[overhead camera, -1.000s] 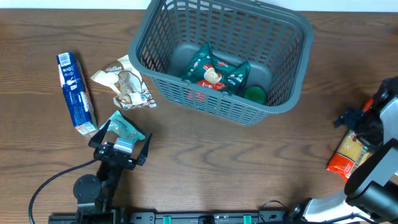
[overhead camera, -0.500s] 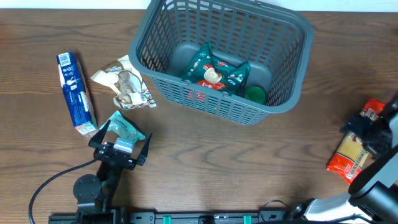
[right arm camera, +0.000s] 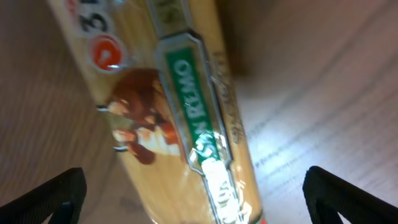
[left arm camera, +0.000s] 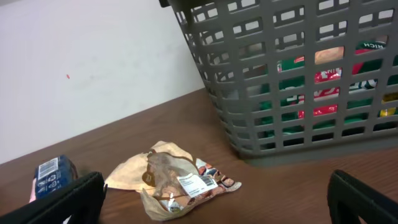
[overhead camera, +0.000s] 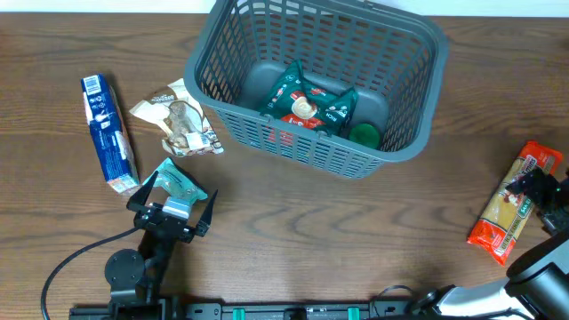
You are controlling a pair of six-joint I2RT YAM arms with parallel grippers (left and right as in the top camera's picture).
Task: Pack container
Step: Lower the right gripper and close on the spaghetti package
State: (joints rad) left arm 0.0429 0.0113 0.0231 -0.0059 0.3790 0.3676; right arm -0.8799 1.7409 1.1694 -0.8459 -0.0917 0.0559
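I am looking down on the container (overhead camera: 313, 147), which is sitting at the far middle of the table (overhead camera: 356, 240), its back rim running off the top edge of the overhead view and green and red packets (overhead camera: 307, 105) lying on its floor. The left gripper (overhead camera: 180, 190) is waiting near the front left with jaws spread wide and gripping nothing, a teal packet (overhead camera: 171, 176) showing between its fingers from above. Through its wrist camera a crumpled beige packet (left arm camera: 171, 180) is lying just ahead, the container's slotted wall rising beyond it on the right. A blue carton (overhead camera: 108, 133) is lying nearer the left edge. The right gripper (right arm camera: 196, 202) is sitting at the right edge (half out of the overhead view), fully spread over a long orange and yellow packet (overhead camera: 511, 209). It seems to be hovering rather than touching, though blur is making that hard to judge. Bare wood is stretching between the arms, in front of the container.
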